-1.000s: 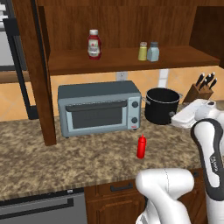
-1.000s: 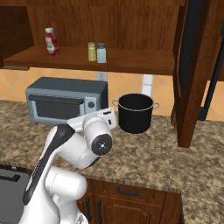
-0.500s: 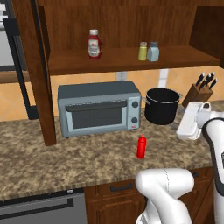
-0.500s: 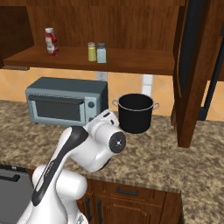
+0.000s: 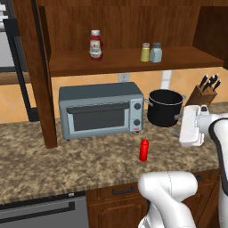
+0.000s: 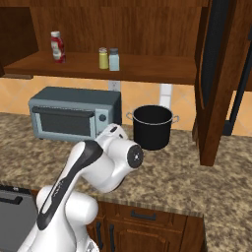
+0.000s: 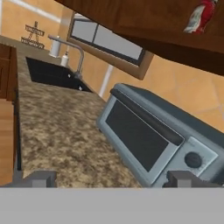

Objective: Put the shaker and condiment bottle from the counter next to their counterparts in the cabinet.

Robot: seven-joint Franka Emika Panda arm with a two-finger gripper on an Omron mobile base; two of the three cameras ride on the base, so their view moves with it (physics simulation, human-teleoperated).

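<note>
Swinging rightward since a moment ago, the end effector (image 7: 113, 177) now hangs with fingers spread wide and nothing between them. Nearest, below and left of it, the slim all-red squeeze bottle (image 5: 143, 149) stands upright on the speckled brown tabletop (image 5: 67, 164); probably light, squashy and slick, so best pinched mid-body. Farther, above-left, the pale blue-grey shaker (image 5: 156, 52) sits touching the yellowish-green shaker (image 5: 145, 52) on the dark wooden cabinet shelf (image 5: 116, 62).

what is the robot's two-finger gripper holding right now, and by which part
Nothing. The gripper is open and empty, facing the grey toaster oven.
</note>
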